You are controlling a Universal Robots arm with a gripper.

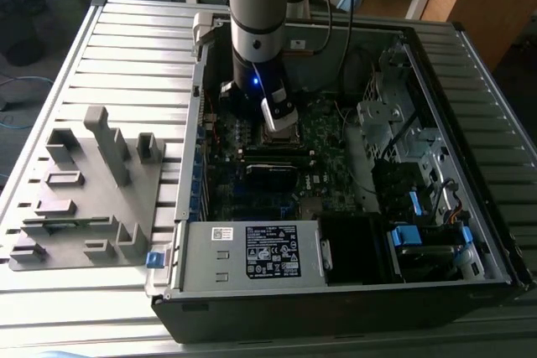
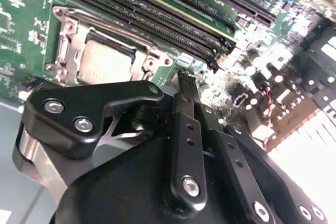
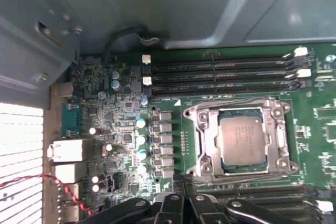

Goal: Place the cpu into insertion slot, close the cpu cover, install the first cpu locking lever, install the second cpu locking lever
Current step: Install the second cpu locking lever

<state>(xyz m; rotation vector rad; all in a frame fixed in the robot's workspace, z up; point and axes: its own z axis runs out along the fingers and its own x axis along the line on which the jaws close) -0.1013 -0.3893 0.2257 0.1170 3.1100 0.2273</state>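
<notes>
Cpu in insertion slot, memory slots beside, claw near

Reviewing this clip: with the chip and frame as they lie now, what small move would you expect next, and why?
Probably a short shift of the gripper toward the socket's edge to work a locking lever. The cpu already sits in the insertion slot, and the cpu cover appears to lie flat around it, with the gripper just beside the socket. Lever positions are hard to make out.
</notes>
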